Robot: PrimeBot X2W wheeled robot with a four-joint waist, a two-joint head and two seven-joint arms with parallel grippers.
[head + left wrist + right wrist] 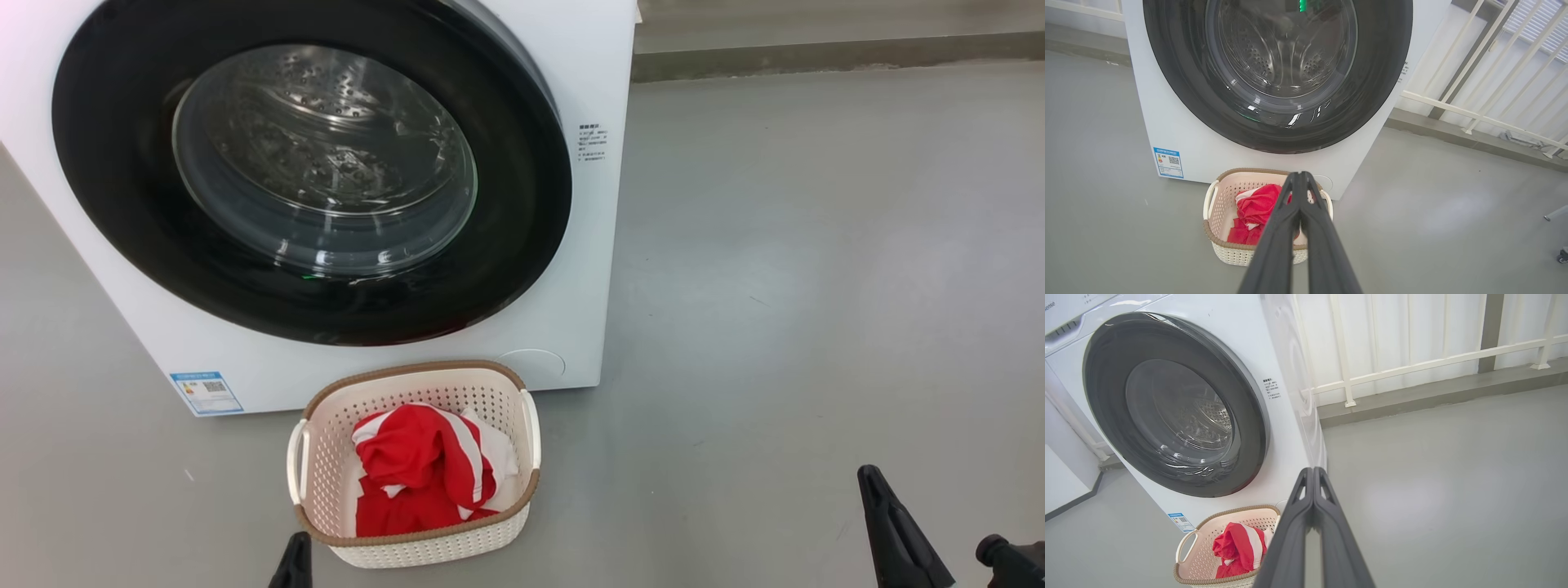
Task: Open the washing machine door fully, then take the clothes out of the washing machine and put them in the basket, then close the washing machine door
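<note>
Door closed, clothes in the basket, both pincers shut and empty.

The washing machine door sits flush against the white washing machine, with the bare steel drum showing through its glass. The basket stands on the grey floor just in front of the machine, below the door, and the red and white clothes lie heaped inside it. The left gripper has its two dark fingers pressed together and holds nothing. In the head view its tip is just beside the basket's near left corner, apart from the clothes. The right gripper is also pressed shut and empty, over bare floor well to the basket's right.
</note>
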